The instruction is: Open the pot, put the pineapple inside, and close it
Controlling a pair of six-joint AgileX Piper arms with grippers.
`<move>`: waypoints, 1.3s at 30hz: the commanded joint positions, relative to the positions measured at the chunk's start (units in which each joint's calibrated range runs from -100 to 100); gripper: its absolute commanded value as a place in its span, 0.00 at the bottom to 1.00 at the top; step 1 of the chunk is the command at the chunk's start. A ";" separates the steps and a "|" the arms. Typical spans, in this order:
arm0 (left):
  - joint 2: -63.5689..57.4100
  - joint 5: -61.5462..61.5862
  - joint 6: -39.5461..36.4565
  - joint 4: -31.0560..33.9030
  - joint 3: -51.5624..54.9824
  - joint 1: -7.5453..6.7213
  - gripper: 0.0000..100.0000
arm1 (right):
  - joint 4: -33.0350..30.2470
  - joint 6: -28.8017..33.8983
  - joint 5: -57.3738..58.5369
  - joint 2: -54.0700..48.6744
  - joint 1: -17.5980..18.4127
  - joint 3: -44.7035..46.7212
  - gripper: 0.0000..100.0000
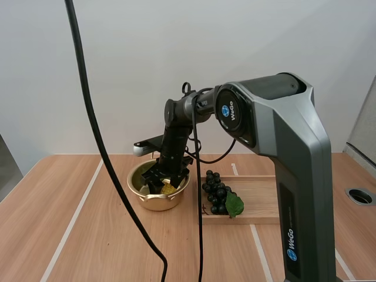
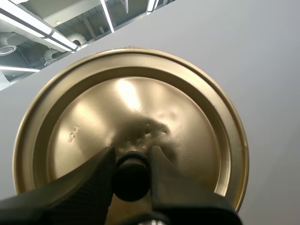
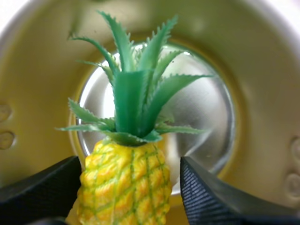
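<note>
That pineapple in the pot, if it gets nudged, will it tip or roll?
The pineapple looks like stiff moulded plastic, so it is probably light and rigid. Its rounded body and tall leaf crown suggest it would tip or roll easily, though the pot wall should contain it.

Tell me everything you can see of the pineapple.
The pineapple looks like a plastic toy: yellow body scored with green diamond lines, topped by a stiff, saw-edged green crown. It is inside the gold pot, crown showing against the shiny bottom. It sits between the open fingers of the right tool; one finger is at its side, the other stands clear of it.
</note>
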 commanded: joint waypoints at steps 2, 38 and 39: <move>-0.21 -0.65 -0.16 -0.36 -0.35 -0.01 0.00 | -1.73 -0.71 1.89 -1.81 -0.33 -1.55 1.00; -0.35 4.11 -1.88 0.52 -0.35 -0.01 0.00 | -35.23 12.19 5.06 -49.93 -3.98 -11.87 1.00; -0.35 4.09 -2.49 0.52 -0.35 -0.01 0.00 | -35.32 12.19 5.06 -51.21 -4.63 -11.87 0.88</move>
